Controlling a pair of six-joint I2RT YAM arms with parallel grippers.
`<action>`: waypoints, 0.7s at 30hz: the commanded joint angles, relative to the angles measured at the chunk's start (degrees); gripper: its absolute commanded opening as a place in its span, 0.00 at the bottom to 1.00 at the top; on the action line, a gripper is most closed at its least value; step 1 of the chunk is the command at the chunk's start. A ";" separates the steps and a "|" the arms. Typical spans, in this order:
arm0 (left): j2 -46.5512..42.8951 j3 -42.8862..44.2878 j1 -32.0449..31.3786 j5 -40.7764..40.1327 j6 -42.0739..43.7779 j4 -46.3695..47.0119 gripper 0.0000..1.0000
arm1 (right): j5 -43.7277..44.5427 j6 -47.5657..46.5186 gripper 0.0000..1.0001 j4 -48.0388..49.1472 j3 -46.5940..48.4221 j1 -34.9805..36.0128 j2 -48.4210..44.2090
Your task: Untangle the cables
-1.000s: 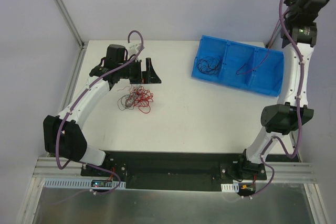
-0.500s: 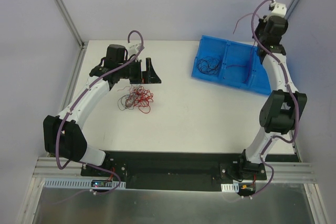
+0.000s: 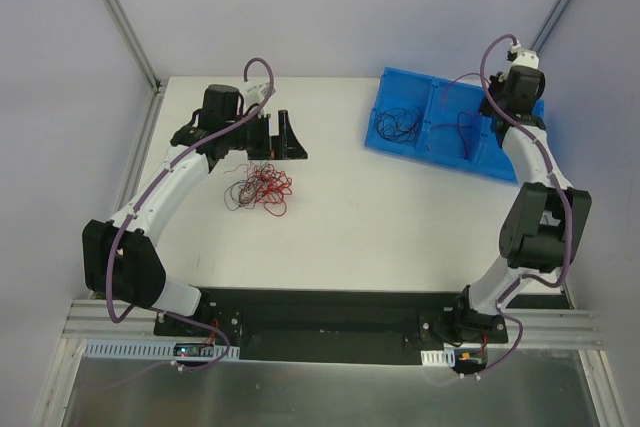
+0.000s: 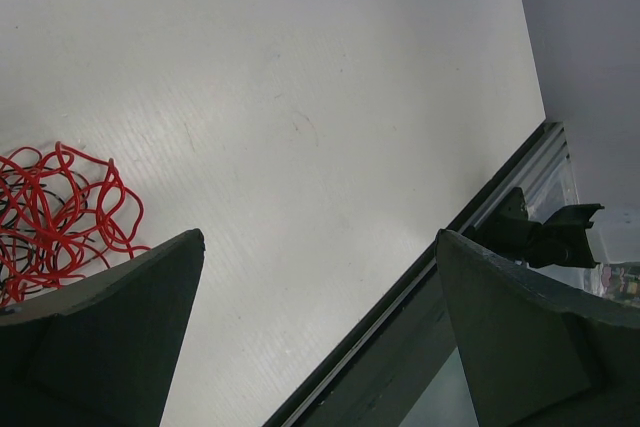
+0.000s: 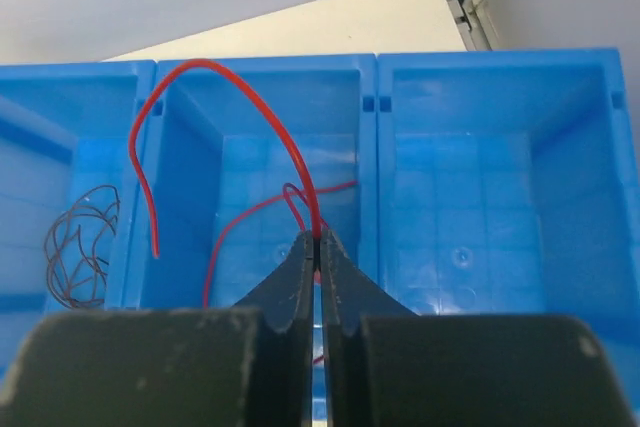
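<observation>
A loose tangle of red and black cables (image 3: 258, 189) lies on the white tabletop (image 3: 400, 227), left of centre. It is a small heap of hair-thin curly loops, the red ones mostly on its right side. From the left wrist camera we see the red loops of this heap (image 4: 60, 212) at the left edge of the view, with a few black strands among them.

A single red cable (image 5: 250, 117) is away from the heap, at the far right of the tabletop. It is pinched between the tips of the right pincer (image 5: 317, 242), whose jaws are pressed together on it. From the grip the red cable rises, arches over to the left and hangs down with its free end inside the middle compartment of a blue bin (image 3: 415, 87). More red strand curves across the floor of that compartment; we cannot tell whether it is the same cable. A small bunch of dark cables (image 5: 80, 247) rests in the bin's left compartment.

The left pincer (image 4: 320, 237) hangs over the tabletop just behind the heap, jaws spread wide with nothing between them. It is not touching the cables.
</observation>
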 commanded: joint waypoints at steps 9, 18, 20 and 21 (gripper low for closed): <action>-1.57 -0.12 -0.98 1.02 0.36 1.33 0.99 | 4.61 -2.57 0.00 -15.37 3.19 3.33 2.76; -0.87 -0.29 -0.98 0.06 0.63 1.24 0.99 | 5.47 1.99 0.06 -30.73 23.82 5.09 19.02; -0.96 -0.47 -0.98 -1.17 0.72 1.25 0.99 | 7.24 2.97 0.31 -32.61 26.49 5.61 20.01; -1.05 -0.64 -0.98 -1.96 0.72 1.25 0.99 | 7.51 3.32 0.37 -32.96 26.76 5.79 19.48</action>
